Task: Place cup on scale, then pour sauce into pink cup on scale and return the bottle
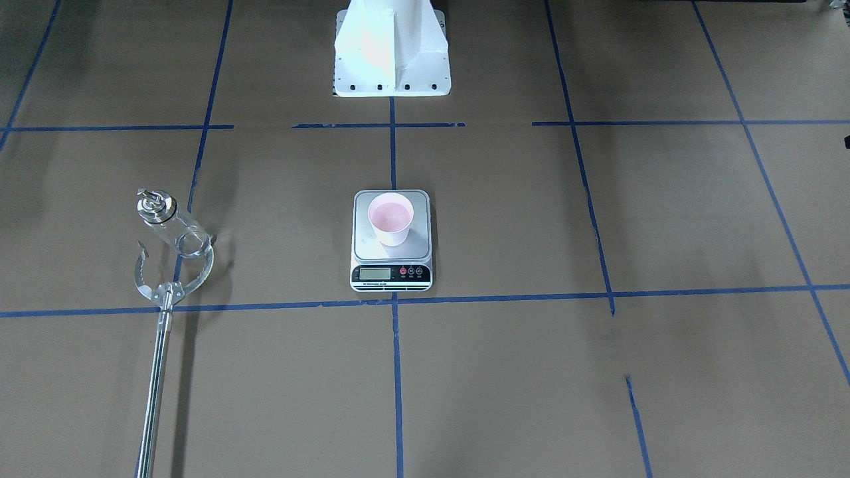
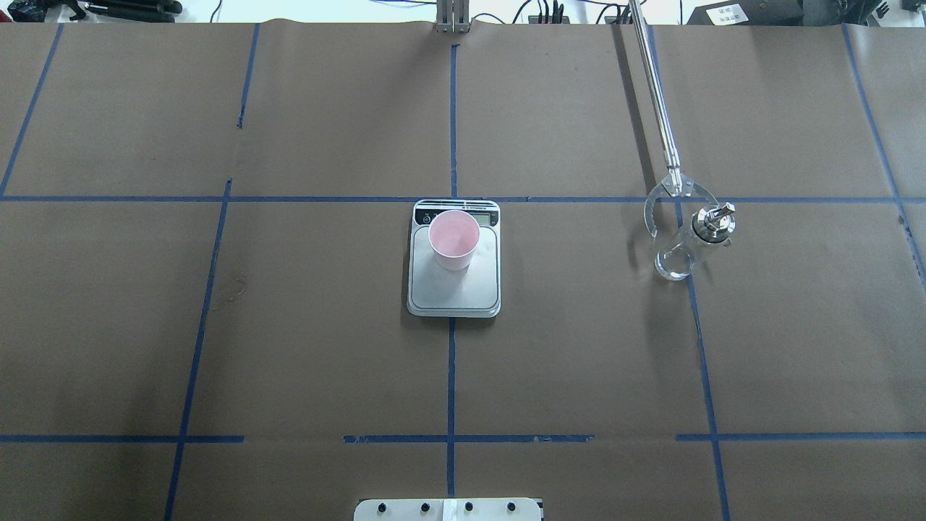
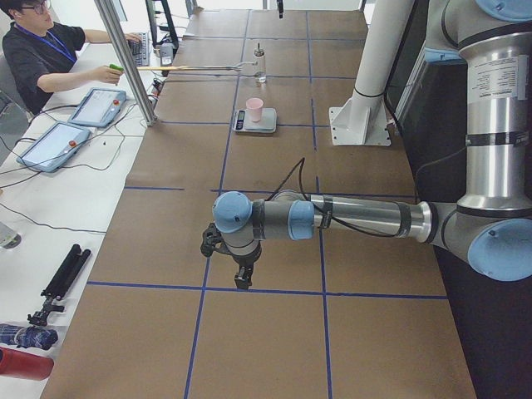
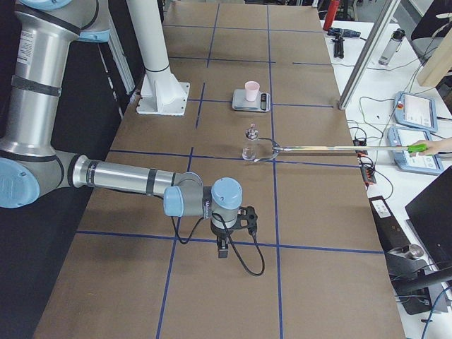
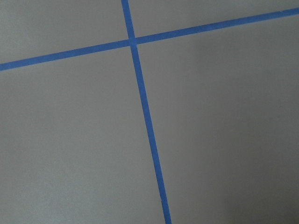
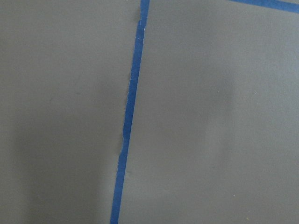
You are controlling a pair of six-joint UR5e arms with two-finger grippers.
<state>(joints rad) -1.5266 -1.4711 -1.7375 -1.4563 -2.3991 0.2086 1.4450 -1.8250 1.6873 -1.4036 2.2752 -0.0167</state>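
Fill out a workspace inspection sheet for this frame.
Surface: brown paper with a blue tape grid.
Job's things: cup upright on scale; bottle upright on the table, robot's right side.
Clutter: reacher pole, its open tongs flanking the bottle; contact unclear.
Grippers: left claw and right claw hang over bare paper; open or shut cannot tell.
Cables: black cable looped at the right wrist.
Surroundings: person at side bench with tablets.

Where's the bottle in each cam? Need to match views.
Front-facing: bottle mid-left, left of scale.
Overhead: bottle right of scale.
Exterior left: bottle top centre, beyond scale.
Exterior right: bottle centre, nearer than scale.
Both wrist views: not in it.
Shared landmark: scale carrying the cup.
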